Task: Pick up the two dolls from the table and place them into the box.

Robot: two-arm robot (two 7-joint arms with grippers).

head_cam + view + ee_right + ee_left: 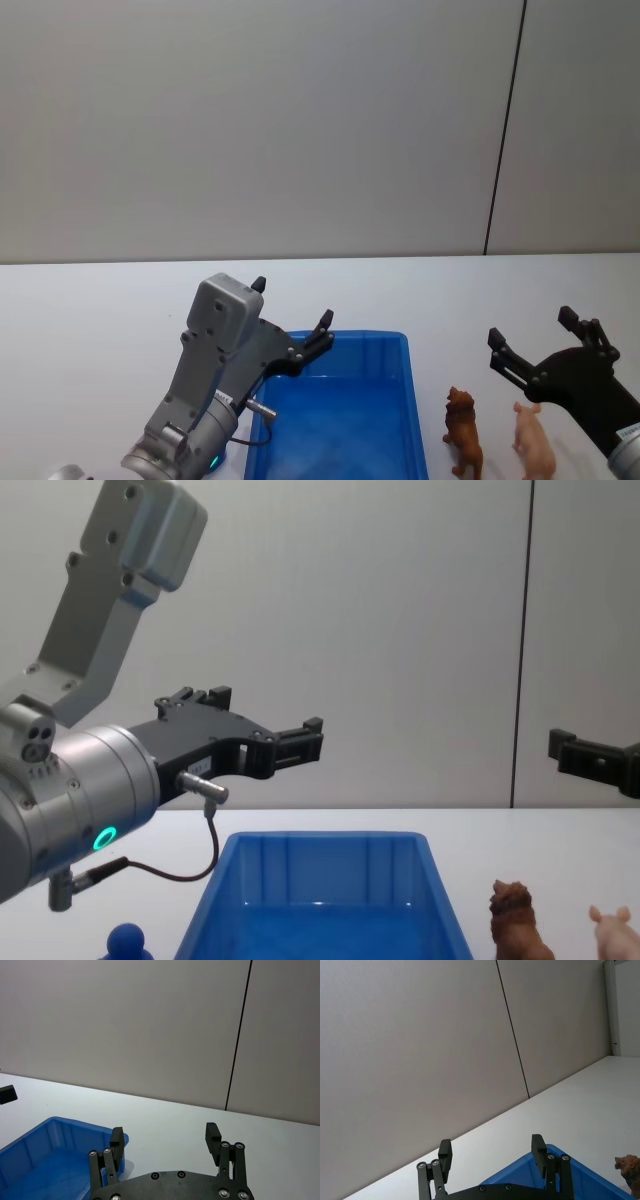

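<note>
On the white table, the largest item I see is the blue box, which sits near the front edge, about at the centre in the head view. It is open-topped with sloping ribbed walls. The part of its floor I can see shows bare blue plastic, and no doll lies in it.

The left gripper hangs in the air over the far left corner of the box. In the chest view it is well above the rim. In the left wrist view its fingers stand wide apart with nothing between them.

The right gripper hovers to the right of the box, above the table and just beyond the two dolls. The right wrist view shows its fingers spread wide, gripping nothing.

Both dolls stand upright on the table, outside the box and to its right. The reddish-brown doll is nearer the box, just beside its right wall without touching it. The pink pig doll stands to the right of the brown one, near it but apart. Neither doll touches a gripper.

A small dark-blue round-topped object sits on the table just left of the box in the chest view.
</note>
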